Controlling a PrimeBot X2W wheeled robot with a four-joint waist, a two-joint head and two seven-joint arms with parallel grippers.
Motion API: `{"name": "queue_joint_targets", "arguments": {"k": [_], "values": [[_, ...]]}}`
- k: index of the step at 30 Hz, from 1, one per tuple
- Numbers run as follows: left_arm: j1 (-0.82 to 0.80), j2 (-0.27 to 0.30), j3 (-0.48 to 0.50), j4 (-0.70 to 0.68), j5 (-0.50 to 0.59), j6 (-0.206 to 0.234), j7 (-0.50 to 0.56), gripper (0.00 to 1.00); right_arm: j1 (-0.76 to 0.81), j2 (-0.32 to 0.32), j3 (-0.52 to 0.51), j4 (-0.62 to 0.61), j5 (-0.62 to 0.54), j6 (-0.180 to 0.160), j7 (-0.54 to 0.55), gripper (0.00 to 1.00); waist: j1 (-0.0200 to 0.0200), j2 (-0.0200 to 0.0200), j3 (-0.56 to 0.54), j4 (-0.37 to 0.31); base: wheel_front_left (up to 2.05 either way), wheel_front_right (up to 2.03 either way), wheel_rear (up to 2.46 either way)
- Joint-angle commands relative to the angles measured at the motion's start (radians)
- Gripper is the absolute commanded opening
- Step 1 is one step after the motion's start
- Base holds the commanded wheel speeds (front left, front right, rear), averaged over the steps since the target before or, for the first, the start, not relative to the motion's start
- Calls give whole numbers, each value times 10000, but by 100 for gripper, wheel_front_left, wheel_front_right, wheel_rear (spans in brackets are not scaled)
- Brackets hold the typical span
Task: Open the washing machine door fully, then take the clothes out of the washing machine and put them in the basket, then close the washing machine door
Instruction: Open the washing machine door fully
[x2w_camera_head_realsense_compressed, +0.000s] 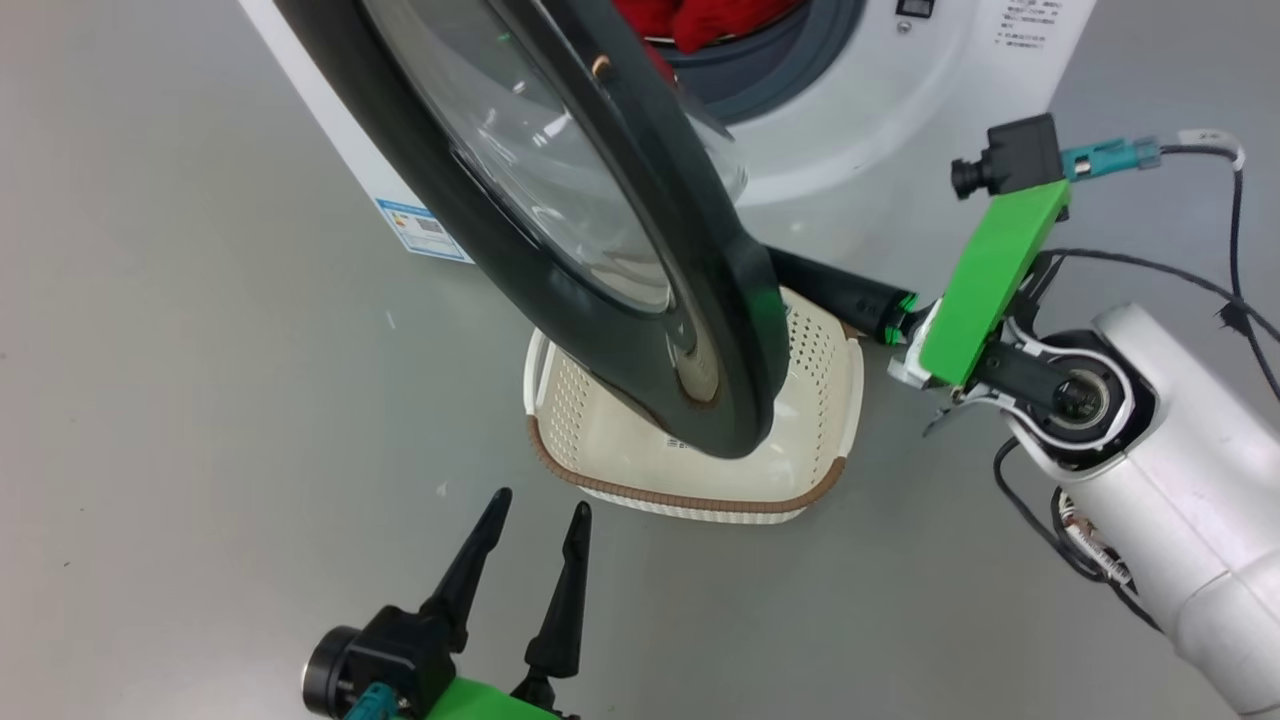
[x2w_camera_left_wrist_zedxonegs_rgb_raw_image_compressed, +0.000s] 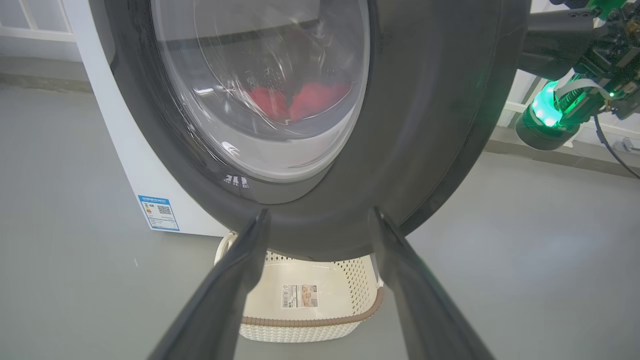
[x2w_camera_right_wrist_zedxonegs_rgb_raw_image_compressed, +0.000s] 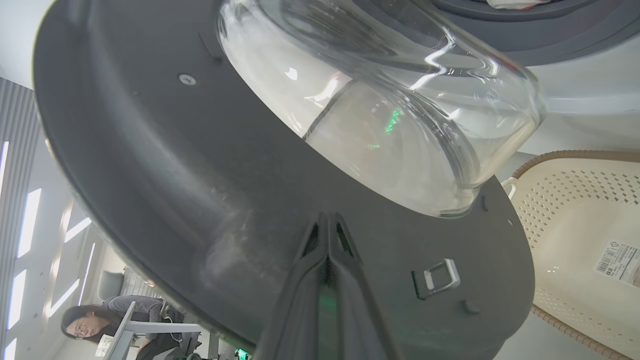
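The washing machine door (x2w_camera_head_realsense_compressed: 600, 250) stands partly open, its black rim hanging over the basket (x2w_camera_head_realsense_compressed: 700, 495) on the floor. Red clothes (x2w_camera_head_realsense_compressed: 715, 20) lie in the mouth of the white washing machine (x2w_camera_head_realsense_compressed: 900, 110) and show through the door glass (x2w_camera_left_wrist_zedxonegs_rgb_raw_image_compressed: 300, 100). My right gripper (x2w_camera_right_wrist_zedxonegs_rgb_raw_image_compressed: 327, 219) is shut with nothing in it, its tips against the door's inner face (x2w_camera_right_wrist_zedxonegs_rgb_raw_image_compressed: 165, 165) just below the glass bowl. In the head view its fingers (x2w_camera_head_realsense_compressed: 835, 290) reach behind the door rim. My left gripper (x2w_camera_head_realsense_compressed: 540, 500) is open, low in front of the door's outer side and apart from it.
The basket (x2w_camera_left_wrist_zedxonegs_rgb_raw_image_compressed: 310, 322) sits in front of the machine with a sticker on its bottom. A metal latch (x2w_camera_right_wrist_zedxonegs_rgb_raw_image_compressed: 440, 275) sticks out of the door's inner face. Grey floor spreads to the left and right. A person (x2w_camera_right_wrist_zedxonegs_rgb_raw_image_compressed: 100, 320) sits at a desk far behind.
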Motion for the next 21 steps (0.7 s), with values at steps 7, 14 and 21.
{"name": "queue_joint_targets", "arguments": {"k": [7, 14, 21], "values": [[344, 106, 444, -289, 78, 166, -120, 100, 744, 452, 171, -387, -233, 67, 145, 0, 0, -1, -483, 449, 0, 0, 0], [639, 106, 658, -335, 195, 258, -120, 100, 1181, 738, 194, -403, -266, 67, 154, 0, 0, -1, -834, 784, 0, 0, 0], [807, 106, 787, -329, 255, 302, -120, 100, 1422, 982, 233, -340, -344, 67, 152, 0, 0, -1, -1095, 1165, 0, 0, 0]]}}
